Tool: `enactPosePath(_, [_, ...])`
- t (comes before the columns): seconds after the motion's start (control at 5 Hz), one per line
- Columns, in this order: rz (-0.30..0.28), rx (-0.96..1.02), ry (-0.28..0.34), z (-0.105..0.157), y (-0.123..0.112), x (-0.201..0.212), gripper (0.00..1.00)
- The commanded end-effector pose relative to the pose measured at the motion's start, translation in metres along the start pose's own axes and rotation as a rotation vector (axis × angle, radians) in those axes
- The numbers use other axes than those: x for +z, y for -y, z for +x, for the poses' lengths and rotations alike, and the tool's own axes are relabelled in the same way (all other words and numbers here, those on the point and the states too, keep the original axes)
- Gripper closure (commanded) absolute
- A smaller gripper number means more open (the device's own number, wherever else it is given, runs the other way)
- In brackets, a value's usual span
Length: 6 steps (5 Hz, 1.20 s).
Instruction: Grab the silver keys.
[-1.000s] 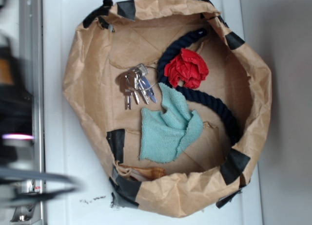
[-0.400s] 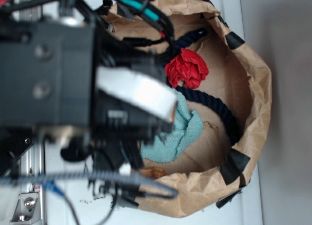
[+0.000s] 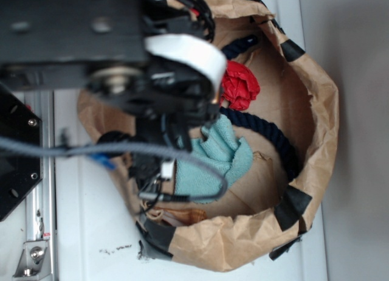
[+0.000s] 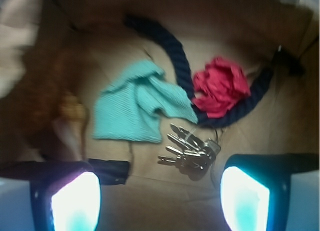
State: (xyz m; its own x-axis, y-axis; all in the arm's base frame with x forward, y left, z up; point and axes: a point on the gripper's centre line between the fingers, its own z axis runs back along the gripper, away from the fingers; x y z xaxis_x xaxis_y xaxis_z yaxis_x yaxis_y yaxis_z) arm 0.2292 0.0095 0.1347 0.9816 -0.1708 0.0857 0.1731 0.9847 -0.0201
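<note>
The silver keys, a small bunch on a thin ring, lie on the brown paper floor of the bag in the wrist view, just ahead of my right fingertip. My gripper hangs open above the bag, fingers wide apart, nothing between them. The keys sit slightly right of the gap's middle. In the exterior view my arm covers the keys completely.
A teal cloth lies left of the keys, a red cloth to the upper right, and a dark blue rope curves between them. The brown paper bag's rolled walls with black tape patches ring everything.
My arm swung in from the left edge over the bag and now covers the keys in the exterior view. Between 0.4 s ago and now it shifted upward in frame.
</note>
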Motion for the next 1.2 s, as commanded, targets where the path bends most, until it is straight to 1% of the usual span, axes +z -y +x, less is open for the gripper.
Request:
enactPosePath(0.0, [0.025,0.055,-0.028,0.004,-0.014,-0.019,0.00])
enactPosePath(0.8, [0.025,0.055,-0.028,0.004,-0.014,-0.019,0.00])
enactPosePath(1.0, [0.099,-0.013,0.002,0.011,-0.009,-0.048,0.00])
